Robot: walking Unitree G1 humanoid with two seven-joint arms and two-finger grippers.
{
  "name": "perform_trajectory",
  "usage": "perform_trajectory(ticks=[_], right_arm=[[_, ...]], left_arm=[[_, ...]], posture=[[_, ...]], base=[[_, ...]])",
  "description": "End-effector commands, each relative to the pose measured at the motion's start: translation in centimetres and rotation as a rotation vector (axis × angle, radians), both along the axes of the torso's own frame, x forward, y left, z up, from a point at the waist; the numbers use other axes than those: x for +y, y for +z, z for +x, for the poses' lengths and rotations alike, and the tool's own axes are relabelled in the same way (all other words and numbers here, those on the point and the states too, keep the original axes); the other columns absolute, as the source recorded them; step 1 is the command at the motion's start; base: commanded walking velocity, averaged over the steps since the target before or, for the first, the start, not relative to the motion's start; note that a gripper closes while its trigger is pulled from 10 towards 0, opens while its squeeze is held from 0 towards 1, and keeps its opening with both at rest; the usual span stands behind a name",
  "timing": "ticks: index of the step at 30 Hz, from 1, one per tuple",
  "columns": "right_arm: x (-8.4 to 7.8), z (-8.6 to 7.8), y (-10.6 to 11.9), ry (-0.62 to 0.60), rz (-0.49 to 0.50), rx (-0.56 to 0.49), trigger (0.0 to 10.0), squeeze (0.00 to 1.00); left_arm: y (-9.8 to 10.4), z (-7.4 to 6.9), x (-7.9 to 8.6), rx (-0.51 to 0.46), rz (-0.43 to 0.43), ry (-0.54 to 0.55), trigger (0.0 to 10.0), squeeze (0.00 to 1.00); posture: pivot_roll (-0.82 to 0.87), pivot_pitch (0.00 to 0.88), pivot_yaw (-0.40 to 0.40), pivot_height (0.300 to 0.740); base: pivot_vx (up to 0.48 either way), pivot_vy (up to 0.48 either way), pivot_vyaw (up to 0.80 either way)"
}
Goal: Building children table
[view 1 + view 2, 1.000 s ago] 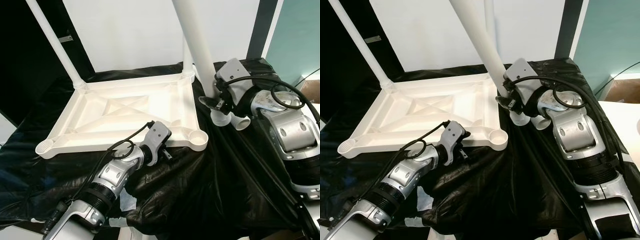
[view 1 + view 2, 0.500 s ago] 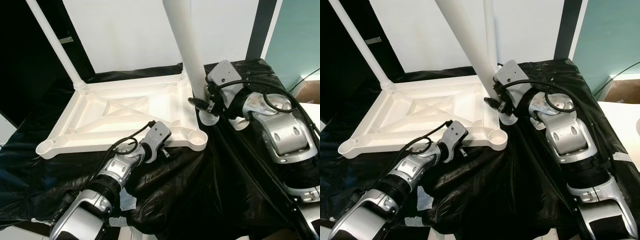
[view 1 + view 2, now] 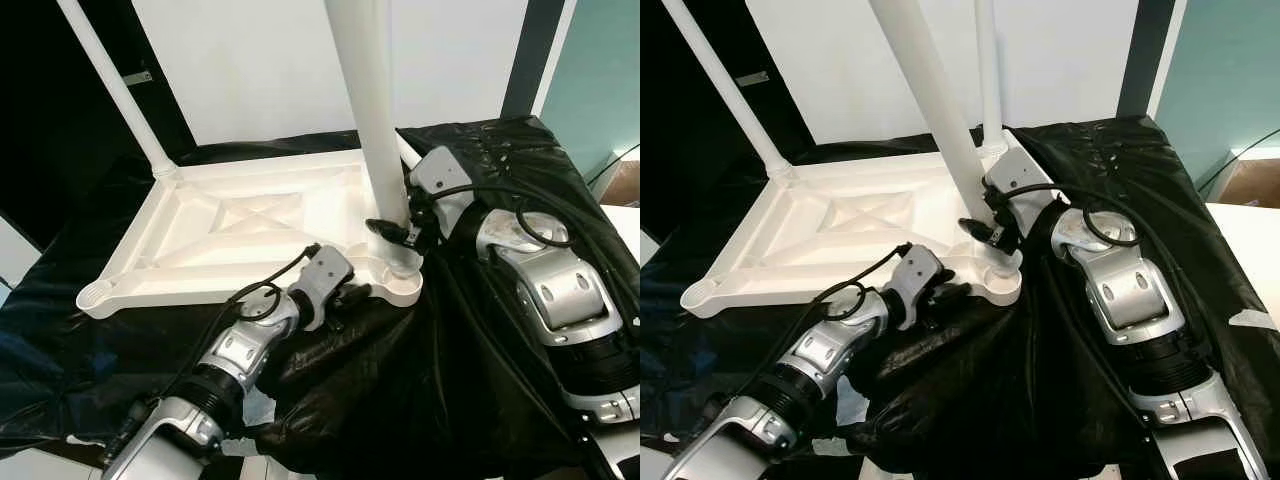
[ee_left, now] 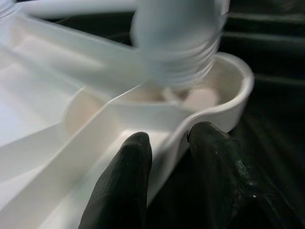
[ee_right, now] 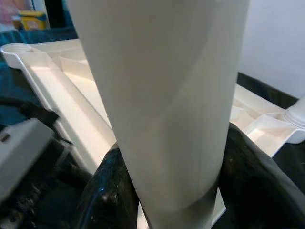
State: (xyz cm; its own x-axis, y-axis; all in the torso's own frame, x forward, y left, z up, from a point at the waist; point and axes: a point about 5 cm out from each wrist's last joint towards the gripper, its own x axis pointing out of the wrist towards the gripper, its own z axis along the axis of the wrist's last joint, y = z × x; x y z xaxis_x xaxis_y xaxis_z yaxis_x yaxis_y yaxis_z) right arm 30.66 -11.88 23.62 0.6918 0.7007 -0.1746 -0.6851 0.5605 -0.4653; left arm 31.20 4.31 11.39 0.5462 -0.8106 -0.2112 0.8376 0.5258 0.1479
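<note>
A white table top (image 3: 240,230) lies upside down on black cloth. Two white legs stand in its far corners, one on the left (image 3: 115,85) and one on the right (image 3: 987,70). My right gripper (image 3: 392,232) is shut on a third white leg (image 3: 368,120), which stands nearly upright. The leg's threaded end (image 4: 178,52) sits at the mouth of the near right corner socket (image 4: 209,95). My left gripper (image 3: 350,293) is open at the table top's near rim beside that socket, with its black fingers (image 4: 126,191) on either side of the rim. The near left corner socket (image 3: 95,295) holds nothing.
Crumpled black cloth (image 3: 430,400) covers the whole work surface and hangs over its front. A white wall (image 3: 260,60) stands right behind the table top, with a dark opening at the left. A pale surface (image 3: 625,215) begins at the far right edge.
My right gripper has carried the leg leftward and down, from beside the table top onto the near right corner socket. My left gripper has moved right along the near rim toward that corner.
</note>
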Motion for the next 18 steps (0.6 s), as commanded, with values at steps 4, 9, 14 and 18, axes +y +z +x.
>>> perform_trajectory(ticks=[4, 9, 14, 18], right_arm=[[0.4, -0.8, -0.4, 0.052, 0.024, 0.036, 10.0, 0.0], [-0.5, -1.5, -1.6, 0.075, -0.051, 0.043, 10.0, 0.0], [-0.9, -2.2, -2.1, 0.112, -0.082, 0.06, 10.0, 0.0], [-1.3, -2.0, -2.3, 0.093, -0.083, 0.067, 10.0, 0.0]], left_arm=[[-0.5, -0.9, 0.0, 0.073, 0.023, -0.221, 10.0, 0.0], [-0.7, -1.2, -0.1, 0.075, 0.031, -0.214, 10.0, 0.0], [-0.8, -1.7, -0.3, 0.118, 0.03, -0.264, 3.0, 0.0], [-1.1, -2.1, -0.2, 0.141, 0.048, -0.291, 0.0, 0.0]], posture=[[-0.13, 0.0, 0.143, 0.74], [-0.13, 0.0, 0.142, 0.74], [-0.13, 0.0, 0.142, 0.74], [-0.14, 0.0, 0.146, 0.74]], base=[[0.0, 0.0, 0.0], [0.0, 0.0, 0.0], [0.0, 0.0, 0.0], [0.0, 0.0, 0.0]])
